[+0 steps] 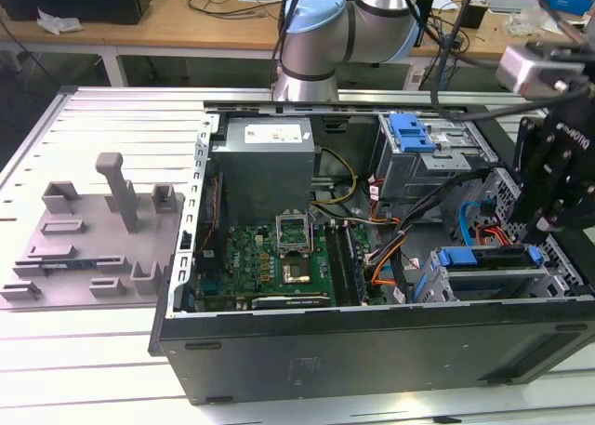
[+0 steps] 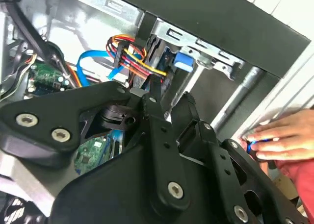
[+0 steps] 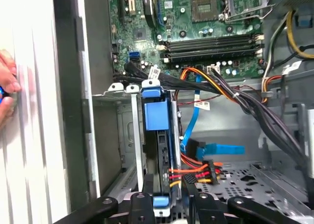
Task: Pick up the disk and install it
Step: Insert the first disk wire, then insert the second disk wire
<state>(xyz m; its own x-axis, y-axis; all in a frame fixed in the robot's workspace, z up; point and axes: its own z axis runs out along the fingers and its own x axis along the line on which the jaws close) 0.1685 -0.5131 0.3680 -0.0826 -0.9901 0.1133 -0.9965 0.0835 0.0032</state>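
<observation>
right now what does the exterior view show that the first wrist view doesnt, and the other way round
Exterior view alone: the grey fixture plate with upright posts on the slatted table beside the case, the silver power supply, and the arm's blue-capped joint behind the case.

First wrist view alone: a person's fingers at the outer side of the case wall, and the gripper close over the disk, which sits edge-on in its bay.

Both: the green motherboard and the disk's blue bracket.
</observation>
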